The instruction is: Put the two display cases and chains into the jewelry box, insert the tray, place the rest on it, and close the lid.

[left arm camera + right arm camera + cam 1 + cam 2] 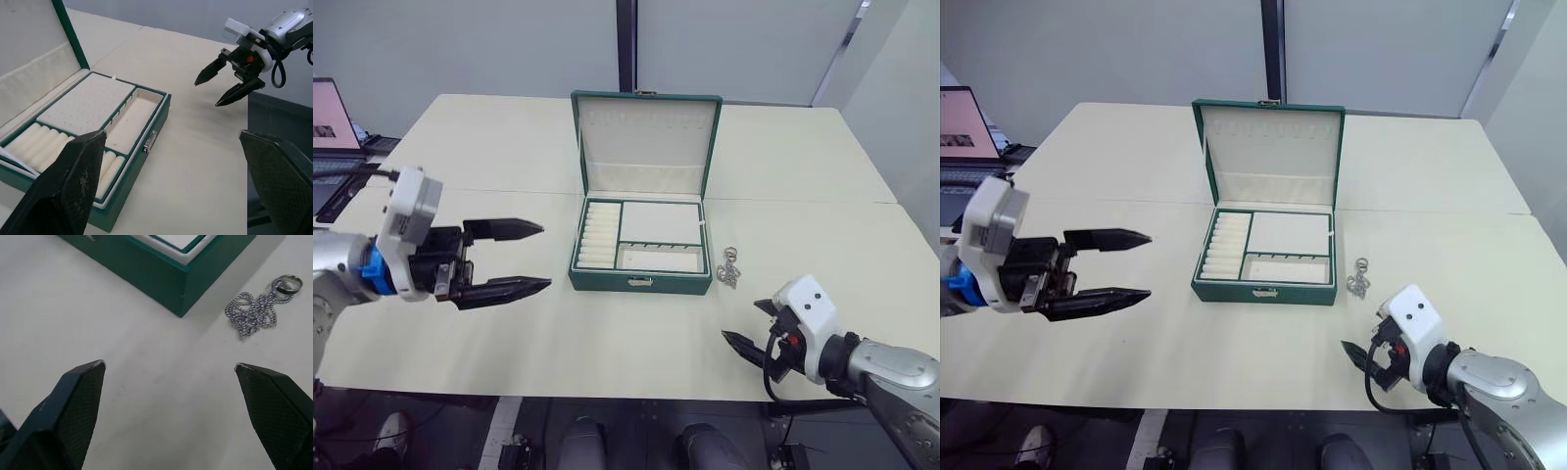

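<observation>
A wide cream counter (pixel 509 333) is filling most of the scene, and a thin seam is running across it from side to side. At the far left edge, a laptop (pixel 331 117) is standing open, its screen showing a pale pink picture. Some black cables (pixel 342 181) are lying just beside it, near the edge of the counter. Behind the counter, a plain grey wall is rising, and a dark vertical strip (pixel 626 44) is dividing it in the middle.
</observation>
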